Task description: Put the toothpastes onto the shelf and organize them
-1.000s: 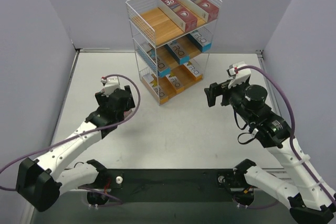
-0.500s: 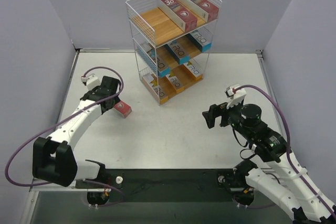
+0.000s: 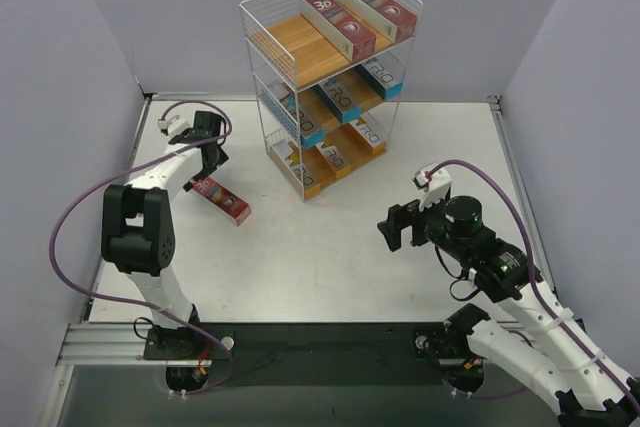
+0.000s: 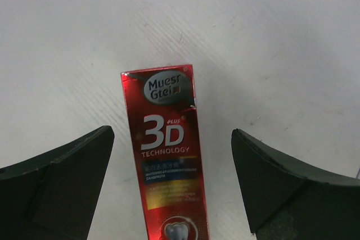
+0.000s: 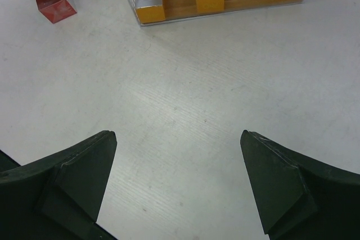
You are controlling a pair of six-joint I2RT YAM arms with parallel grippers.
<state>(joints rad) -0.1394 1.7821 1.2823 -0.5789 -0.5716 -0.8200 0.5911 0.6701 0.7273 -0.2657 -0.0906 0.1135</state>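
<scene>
White tabletop, shelf at its far edge, one red toothpaste carton loose near the left edge.
Your left gripper hangs spread wide over that carton, placed to straddle it; your right gripper sits parted, empty.

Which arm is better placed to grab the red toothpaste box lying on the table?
Left. The left gripper hangs open right over the red carton; the right gripper sits far across the table.
</scene>
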